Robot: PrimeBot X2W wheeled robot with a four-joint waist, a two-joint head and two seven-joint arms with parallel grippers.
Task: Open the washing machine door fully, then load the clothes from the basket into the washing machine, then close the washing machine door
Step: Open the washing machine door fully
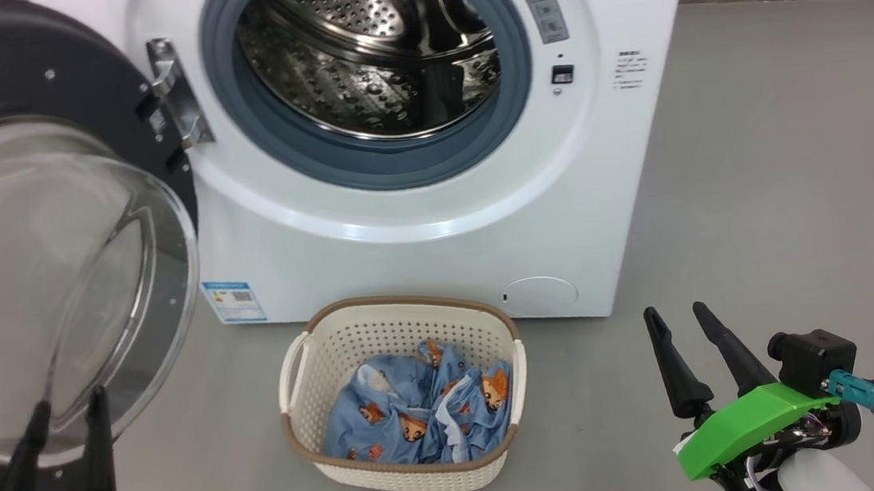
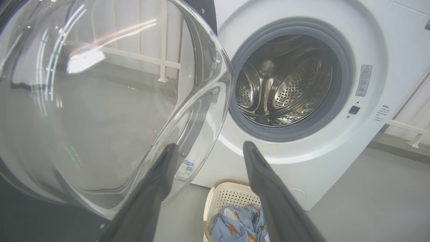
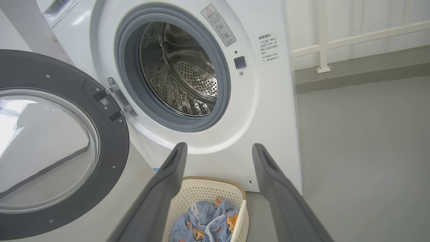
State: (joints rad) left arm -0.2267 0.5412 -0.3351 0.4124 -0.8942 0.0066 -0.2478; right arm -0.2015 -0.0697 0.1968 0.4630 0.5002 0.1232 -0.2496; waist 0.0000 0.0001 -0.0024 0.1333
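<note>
Far left: left gripper (image 1: 69, 399) sits low, its 2 fingers spread with nothing between them, so released. Its tips are right at the lower edge of the door (image 1: 37, 260); whether they touch the glass or stop just short, we cannot tell. Door hangs on its hinge (image 1: 179, 102) at the washer's left side, swung wide, bowl window bulging toward us. We judge it open enough to load. Door looks stiff and the glass slick, so for closing we'd push on the dark rim away from the hinge, not on the bowl.

Centre: washer (image 1: 421, 247), grey gasket (image 1: 389, 168) around a steel drum (image 1: 370, 51), nothing seen inside.

Below it: basket (image 1: 402, 301) on the floor (image 1: 758, 166), just in front of the washer, apart from both grippers. Clothes (image 1: 421, 415) lie crumpled in its bottom, 0 loaded. They look soft, light and limp, so they will sag and trail when lifted. We'd pinch the highest bunched fold near the heap's middle, deep enough to catch several layers. Risks: a dangling end catching on the basket rim or gasket, or the light basket coming up too.

Right: right gripper (image 1: 676, 311) hovers low, right of the basket, its 2 fingers apart and empty, pointing toward the washer. It looks best placed for the first grab.
</note>
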